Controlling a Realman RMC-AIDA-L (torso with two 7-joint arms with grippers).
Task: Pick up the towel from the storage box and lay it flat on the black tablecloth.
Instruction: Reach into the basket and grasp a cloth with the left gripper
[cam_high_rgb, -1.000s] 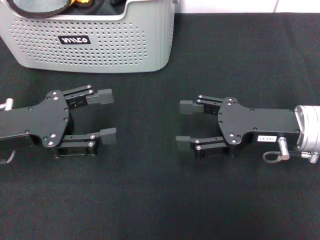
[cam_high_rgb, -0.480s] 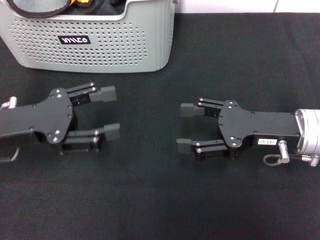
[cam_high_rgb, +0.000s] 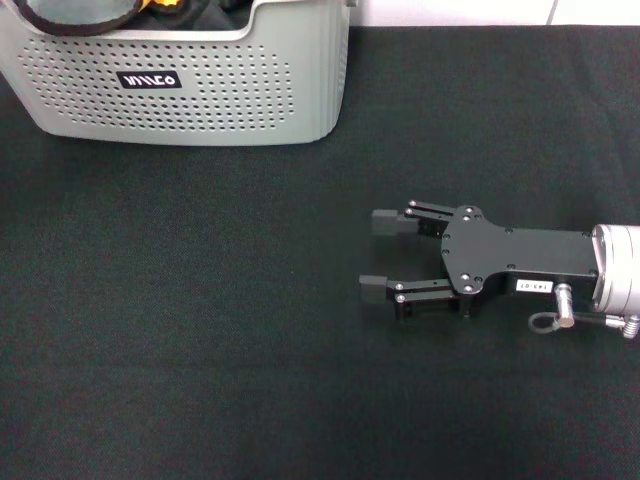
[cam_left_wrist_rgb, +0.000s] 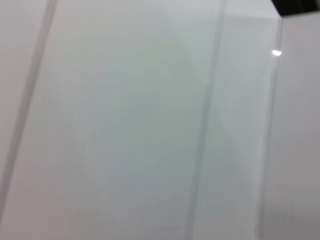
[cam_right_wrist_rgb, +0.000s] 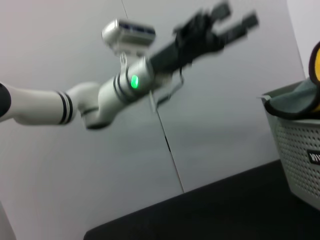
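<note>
While the right tool (cam_high_rgb: 378, 253) hung low over the large, plain black, slightly textured tablecloth (cam_high_rgb: 200, 340) that covered the table, its two fingers stood spread apart with nothing between them. The left tool (cam_right_wrist_rgb: 227, 22) had no place in the head view; the right wrist view showed it raised high in the air on its white arm, its fingers parted and empty, with a pale wall behind it.

Well away from the right tool, up and across toward the robot's left, stood the light grey perforated plastic storage box (cam_high_rgb: 230, 90) with rounded corners and a black label. Only a sliver of the bright yellow-orange fluffy towel (cam_high_rgb: 165, 3) peeked above its rim, lying among dark and grey fabrics.

Such a cloth would likely be light, soft and limp, sagging once lifted, so a pinch at an exposed edge or corner seemed best. Neighbouring fabrics and the box's rim could snag or come along.
</note>
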